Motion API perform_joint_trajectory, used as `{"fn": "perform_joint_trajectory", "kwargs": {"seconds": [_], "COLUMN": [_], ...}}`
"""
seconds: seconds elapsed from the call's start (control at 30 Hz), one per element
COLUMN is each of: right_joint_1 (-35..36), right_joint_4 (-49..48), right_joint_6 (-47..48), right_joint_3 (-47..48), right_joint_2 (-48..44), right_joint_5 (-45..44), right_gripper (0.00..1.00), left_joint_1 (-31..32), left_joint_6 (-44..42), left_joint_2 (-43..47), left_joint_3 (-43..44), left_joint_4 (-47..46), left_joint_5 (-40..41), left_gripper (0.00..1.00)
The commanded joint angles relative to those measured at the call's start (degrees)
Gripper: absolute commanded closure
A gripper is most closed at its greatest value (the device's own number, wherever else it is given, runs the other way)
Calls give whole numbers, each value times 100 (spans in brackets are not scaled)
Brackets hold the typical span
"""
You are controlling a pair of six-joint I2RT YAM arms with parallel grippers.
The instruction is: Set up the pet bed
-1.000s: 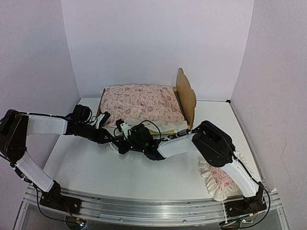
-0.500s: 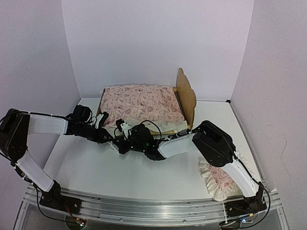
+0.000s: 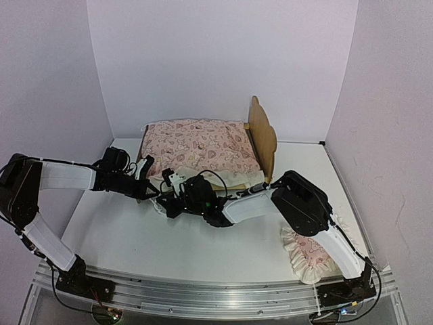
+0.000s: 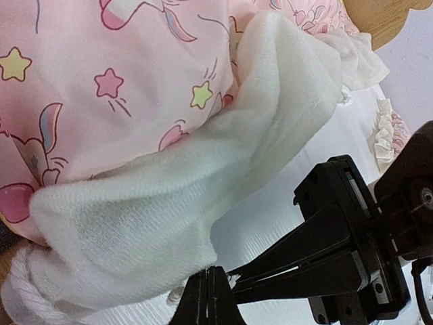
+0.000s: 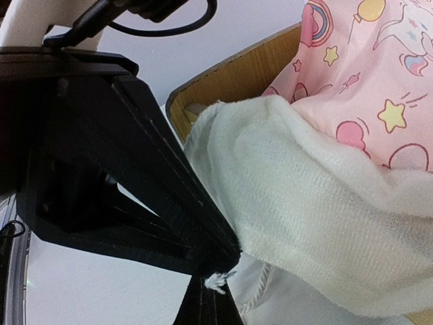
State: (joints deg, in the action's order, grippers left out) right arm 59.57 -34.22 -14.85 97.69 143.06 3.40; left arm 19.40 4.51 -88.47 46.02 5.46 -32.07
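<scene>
Pet bed (image 3: 262, 132) unmoved, left gripper (image 4: 207, 288) now closed by the cream trim (image 4: 135, 223) (right gripper (image 5: 210, 298) likewise closed)

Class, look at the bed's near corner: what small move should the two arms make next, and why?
Probably draw the white cord outward at the pet bed corner: left fingers and right fingers both look shut on it, and it lies loose.
</scene>
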Motion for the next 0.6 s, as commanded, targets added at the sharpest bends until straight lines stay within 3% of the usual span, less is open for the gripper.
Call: {"fn": "perform_joint_trajectory", "kwargs": {"seconds": [0.0, 0.1, 0.27, 0.37, 0.57], "right_joint_1": [38, 40, 44, 51, 188], "right_joint_4": [-184, 175, 1145, 1447, 2036], "right_joint_6": [158, 683, 1583, 1842, 2376], "right_joint_3": [34, -199, -437, -367, 321], "right_joint_2": [-358, -473, -531, -416, 73], "right_joint_5": [-4, -57, -167, -165, -302], "right_gripper": [97, 79, 62, 56, 54], "left_joint_1": [-22, -41, -50, -50, -50], "left_joint_6": [-21, -50, -64, -56, -58], "left_joint_2": [65, 76, 84, 93, 85], "left_joint_3": [74, 91, 42, 35, 69], "left_joint_4": [53, 25, -53, -60, -29], "left_joint_5": [34, 104, 81, 83, 89], "left_gripper": [100, 100, 100, 100, 100]}}
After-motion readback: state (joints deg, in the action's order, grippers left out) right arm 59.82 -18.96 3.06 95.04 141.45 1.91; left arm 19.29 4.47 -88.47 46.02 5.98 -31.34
